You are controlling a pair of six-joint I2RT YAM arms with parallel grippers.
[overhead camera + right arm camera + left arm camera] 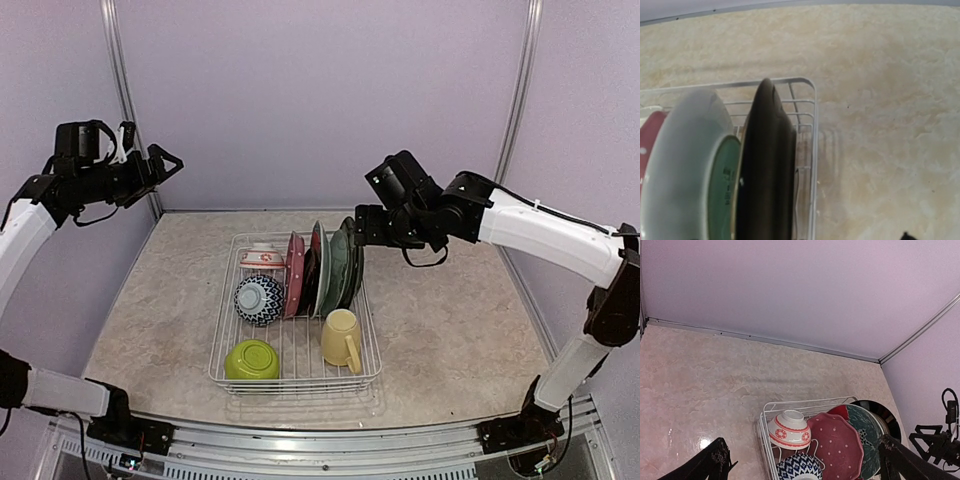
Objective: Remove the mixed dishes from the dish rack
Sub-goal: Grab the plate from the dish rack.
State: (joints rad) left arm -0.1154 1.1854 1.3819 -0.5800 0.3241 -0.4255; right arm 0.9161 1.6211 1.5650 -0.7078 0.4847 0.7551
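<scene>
The white wire dish rack stands mid-table. It holds a red-white bowl, a blue-patterned bowl, a lime green bowl and a pale yellow mug. Upright in its prongs are a pink dotted plate, a red plate and dark green plates. My right gripper hovers at the top edge of the rightmost dark plate. Only one fingertip shows, far to the side, so the jaws look open. My left gripper is open and empty, high at the far left.
The left wrist view looks down on the rack's far end, with the red-white bowl and the pink dotted plate. Bare beige tabletop lies on both sides of the rack. Purple walls and metal posts enclose the table.
</scene>
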